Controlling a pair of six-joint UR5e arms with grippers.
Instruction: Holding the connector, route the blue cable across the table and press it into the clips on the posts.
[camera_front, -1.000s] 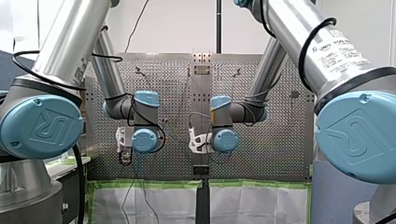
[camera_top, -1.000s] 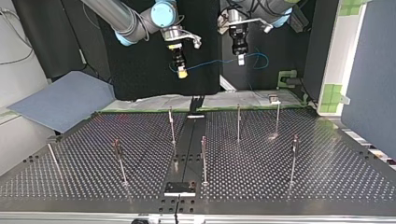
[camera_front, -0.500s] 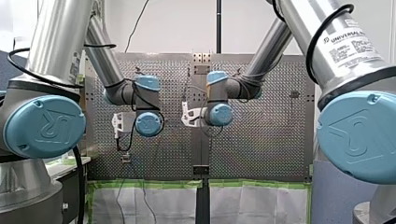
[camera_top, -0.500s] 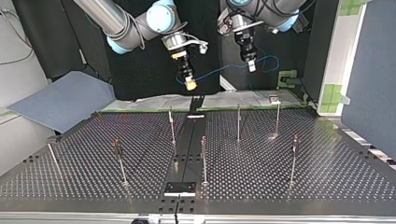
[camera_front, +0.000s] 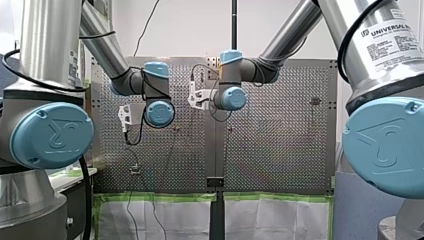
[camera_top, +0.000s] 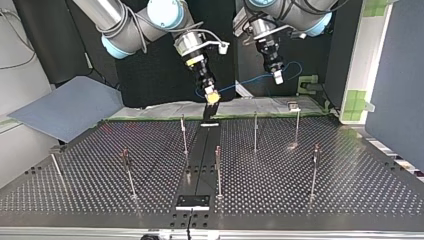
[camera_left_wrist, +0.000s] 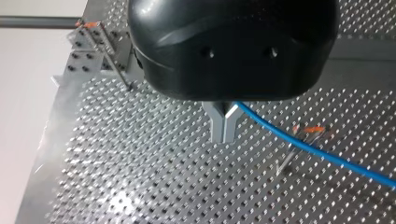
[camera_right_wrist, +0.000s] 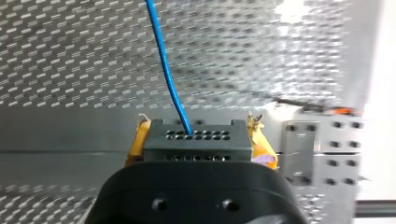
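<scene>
In the right wrist view my right gripper (camera_right_wrist: 196, 132) is shut with its yellow pads on a grey connector (camera_right_wrist: 196, 145). The blue cable (camera_right_wrist: 166, 70) leaves the connector and runs ahead over the perforated table. In the left wrist view my left gripper (camera_left_wrist: 224, 134) is shut with its metal fingers on the blue cable (camera_left_wrist: 322, 151), which trails off to one side. In the top view my right gripper (camera_top: 212, 95) hangs at the centre left and my left gripper (camera_top: 277, 77) at the centre right. The blue cable (camera_top: 250, 80) sags between them, above the table's far edge.
Several thin posts stand on the perforated table (camera_top: 350, 190), among them one (camera_top: 184, 135) at centre left, one (camera_top: 255, 131) at centre right and one (camera_top: 218, 170) nearer the camera. A dark rail (camera_top: 197, 165) runs down the middle. A green-taped white sheet (camera_front: 270, 215) hangs off the table's edge.
In the top view both grippers have come down and to the right, towards the table's far edge, with the cable between them. In the front view both wrists have risen.
</scene>
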